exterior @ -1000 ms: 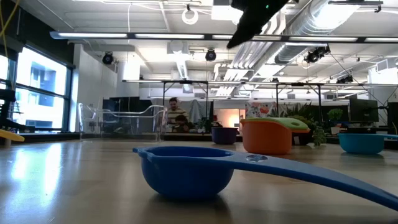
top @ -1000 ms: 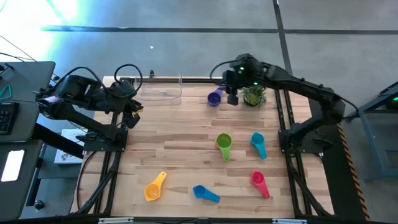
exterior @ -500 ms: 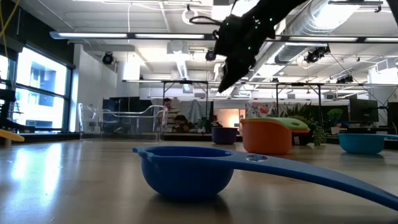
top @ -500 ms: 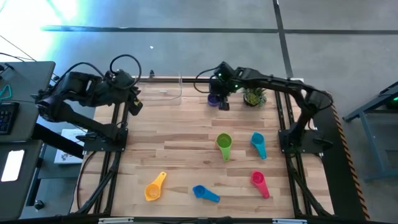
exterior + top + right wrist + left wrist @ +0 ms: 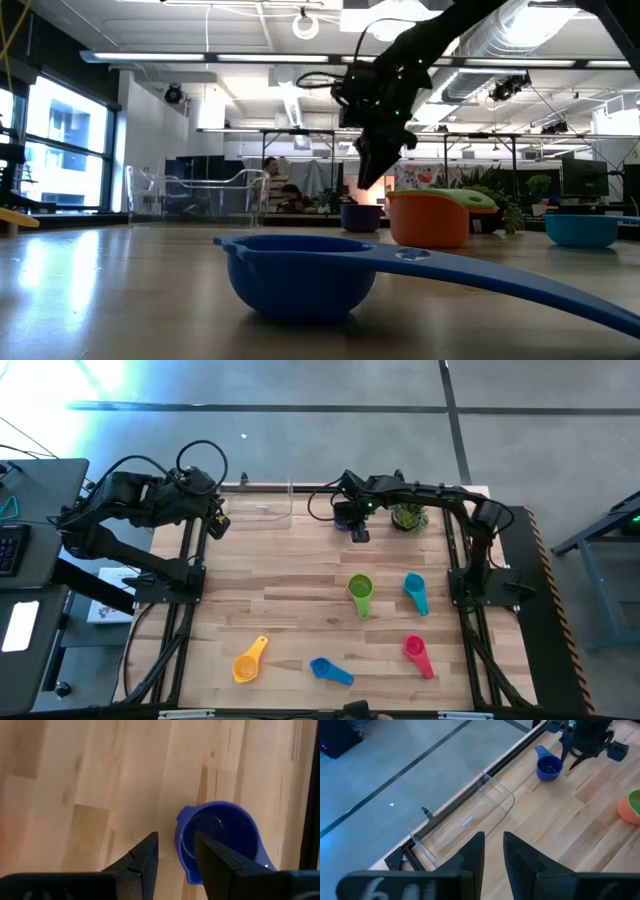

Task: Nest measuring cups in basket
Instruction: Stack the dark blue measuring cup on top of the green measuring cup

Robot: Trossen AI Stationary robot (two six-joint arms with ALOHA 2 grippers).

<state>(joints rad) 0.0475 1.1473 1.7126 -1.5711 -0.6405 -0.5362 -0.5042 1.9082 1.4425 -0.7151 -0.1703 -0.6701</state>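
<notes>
The right tool (image 5: 175, 855) has dropped, part-open and empty, over the purple cup (image 5: 220, 837).
</notes>
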